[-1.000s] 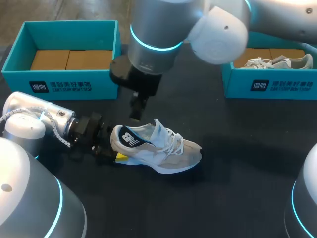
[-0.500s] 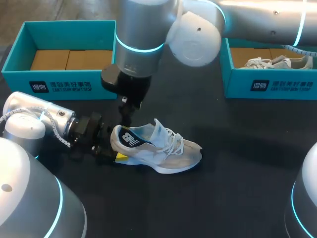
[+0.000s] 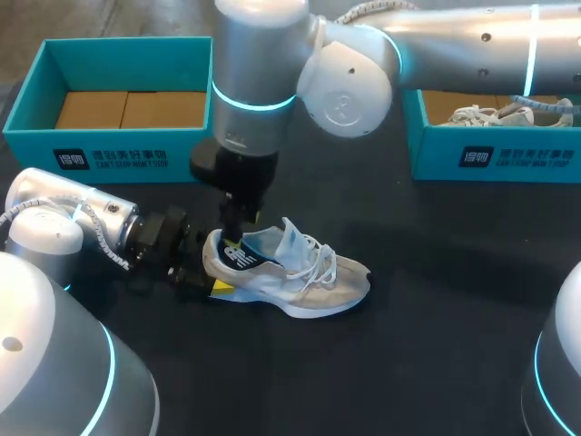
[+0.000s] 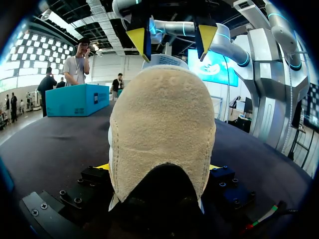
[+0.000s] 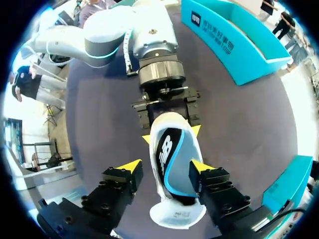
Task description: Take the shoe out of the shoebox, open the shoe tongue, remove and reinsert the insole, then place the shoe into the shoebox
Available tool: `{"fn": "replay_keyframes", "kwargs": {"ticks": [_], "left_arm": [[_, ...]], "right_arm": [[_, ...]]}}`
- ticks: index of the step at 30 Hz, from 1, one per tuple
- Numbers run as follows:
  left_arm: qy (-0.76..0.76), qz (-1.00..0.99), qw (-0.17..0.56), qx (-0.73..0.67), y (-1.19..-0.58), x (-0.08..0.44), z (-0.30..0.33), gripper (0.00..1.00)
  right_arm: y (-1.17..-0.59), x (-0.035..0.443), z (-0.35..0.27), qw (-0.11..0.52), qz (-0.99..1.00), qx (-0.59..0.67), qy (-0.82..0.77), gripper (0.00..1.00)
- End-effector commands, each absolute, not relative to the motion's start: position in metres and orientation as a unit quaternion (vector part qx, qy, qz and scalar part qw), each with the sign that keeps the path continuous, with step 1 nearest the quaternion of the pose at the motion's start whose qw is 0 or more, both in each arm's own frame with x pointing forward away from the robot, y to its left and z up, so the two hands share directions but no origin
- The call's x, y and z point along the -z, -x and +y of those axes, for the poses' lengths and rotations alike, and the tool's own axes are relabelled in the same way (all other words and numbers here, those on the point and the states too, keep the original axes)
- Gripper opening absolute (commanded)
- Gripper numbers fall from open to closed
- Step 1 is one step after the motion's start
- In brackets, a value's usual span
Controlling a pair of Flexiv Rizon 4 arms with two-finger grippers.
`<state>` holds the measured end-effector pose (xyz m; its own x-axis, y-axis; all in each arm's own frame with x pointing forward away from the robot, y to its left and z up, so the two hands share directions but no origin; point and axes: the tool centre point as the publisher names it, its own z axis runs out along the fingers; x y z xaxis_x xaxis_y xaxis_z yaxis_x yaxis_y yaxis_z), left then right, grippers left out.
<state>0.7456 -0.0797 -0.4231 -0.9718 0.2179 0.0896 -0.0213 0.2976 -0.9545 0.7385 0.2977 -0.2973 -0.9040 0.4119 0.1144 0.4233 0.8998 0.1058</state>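
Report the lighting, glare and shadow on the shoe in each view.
Head view: even light, shoe pale against the dark table, glints on the right arm. Left wrist view: heel lit, its base in shadow. Right wrist view: shoe evenly lit, no glare.

- A table (image 3: 436,300) is seen from above in the head view, and its top is covered by a black, matte surface.
- The surface is shown plain and flat, and a slight grey sheen is picked up toward the near right side.
- Only soft, short shadows are cast on it, and the light is spread evenly.
- In the left wrist view the same top is seen low and level, dark close by and paler toward its far edge.
- In the right wrist view it is rendered as a dark purplish grey.
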Motion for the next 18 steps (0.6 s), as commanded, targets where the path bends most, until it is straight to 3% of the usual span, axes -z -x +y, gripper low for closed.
{"fn": "replay_keyframes", "kwargs": {"ticks": [1, 4, 18], "left_arm": [[0.061, -0.799, 0.101, -0.589, -0.746, 0.425, -0.081, 0.0], [0.061, -0.799, 0.101, -0.589, -0.746, 0.425, -0.081, 0.0], [0.061, -0.799, 0.101, -0.589, -0.746, 0.425, -0.081, 0.0]], "right_arm": [[-0.742, 0.311, 0.302, 0.054, -0.972, 0.065, 0.22, 0.55], [-0.742, 0.316, 0.301, 0.059, -0.97, 0.065, 0.225, 0.5], [-0.733, 0.331, 0.297, 0.081, -0.963, 0.058, 0.25, 0.45]]}}
